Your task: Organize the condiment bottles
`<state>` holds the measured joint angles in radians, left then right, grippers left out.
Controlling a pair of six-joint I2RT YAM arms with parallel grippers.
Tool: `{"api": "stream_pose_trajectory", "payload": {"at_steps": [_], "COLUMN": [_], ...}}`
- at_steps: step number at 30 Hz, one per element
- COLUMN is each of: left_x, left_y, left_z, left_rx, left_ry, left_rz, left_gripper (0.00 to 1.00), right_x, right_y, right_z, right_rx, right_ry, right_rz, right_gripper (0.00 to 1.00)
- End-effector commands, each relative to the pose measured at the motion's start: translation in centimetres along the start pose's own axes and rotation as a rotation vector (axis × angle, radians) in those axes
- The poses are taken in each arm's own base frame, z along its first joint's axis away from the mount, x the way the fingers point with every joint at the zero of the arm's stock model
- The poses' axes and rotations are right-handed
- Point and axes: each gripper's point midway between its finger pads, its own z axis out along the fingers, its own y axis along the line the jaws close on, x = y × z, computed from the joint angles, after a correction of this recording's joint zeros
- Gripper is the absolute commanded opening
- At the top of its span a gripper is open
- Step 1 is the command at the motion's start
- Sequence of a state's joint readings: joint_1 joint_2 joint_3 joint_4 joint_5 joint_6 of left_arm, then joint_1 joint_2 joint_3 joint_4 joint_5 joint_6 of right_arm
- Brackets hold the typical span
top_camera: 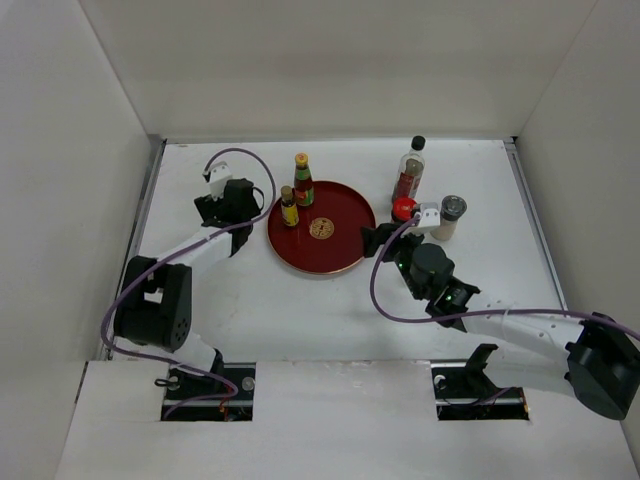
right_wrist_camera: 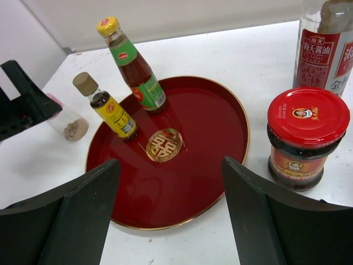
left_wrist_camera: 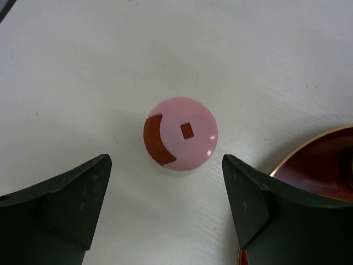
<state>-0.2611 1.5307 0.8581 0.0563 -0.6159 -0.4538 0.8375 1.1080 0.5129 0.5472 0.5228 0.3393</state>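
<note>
On the round red tray stand a green-yellow-capped red sauce bottle and a small yellow bottle; both show in the right wrist view. My left gripper is open, directly above a pink-capped bottle that stands on the table left of the tray, with the jaws either side of the cap. My right gripper is open and empty over the tray's near right edge. A red-lidded jar, a tall clear black-capped bottle and a grey-topped cream shaker stand right of the tray.
The white table is walled at the back and on both sides. The tray's rim lies just right of the left gripper's right finger. The left gripper's finger partly hides the pink-capped bottle in the right wrist view.
</note>
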Motion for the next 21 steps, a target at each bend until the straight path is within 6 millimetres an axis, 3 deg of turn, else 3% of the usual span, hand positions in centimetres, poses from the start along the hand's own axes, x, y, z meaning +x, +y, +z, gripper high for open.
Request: {"api": "stream_pose_trajectory", "payload": {"at_steps": [1,8,15,21], "left_x": [-3.7,-5.1,-4.3,-3.0], "left_y": [-1.4,-2.8,-2.3,-1.3], "left_z": [1.0,2.2,2.4,2.1], "left_rx": [0.024,0.049,0.04,0.023], "left_ry": [-0.075,-0.096,-0.07,-0.045], "left_rz": [-0.079,-0.08,-0.065,-0.062], "left_gripper": [0.8,0.76,0.49,0.5], "right_x": [-2.1,-2.0,-2.3,-2.2], "right_y": [1.3,1.5,1.4,1.3], "right_z": [0.2,0.2,0.0,0.1], "right_rx": [-0.038,-0.042,-0.044,-0.039], "right_ry": [-0.06,-0.057,-0.064,-0.06], "right_rz": [0.036,0.035,0.039,0.036], "right_gripper": [0.8,0.81,0.81,0.81]}}
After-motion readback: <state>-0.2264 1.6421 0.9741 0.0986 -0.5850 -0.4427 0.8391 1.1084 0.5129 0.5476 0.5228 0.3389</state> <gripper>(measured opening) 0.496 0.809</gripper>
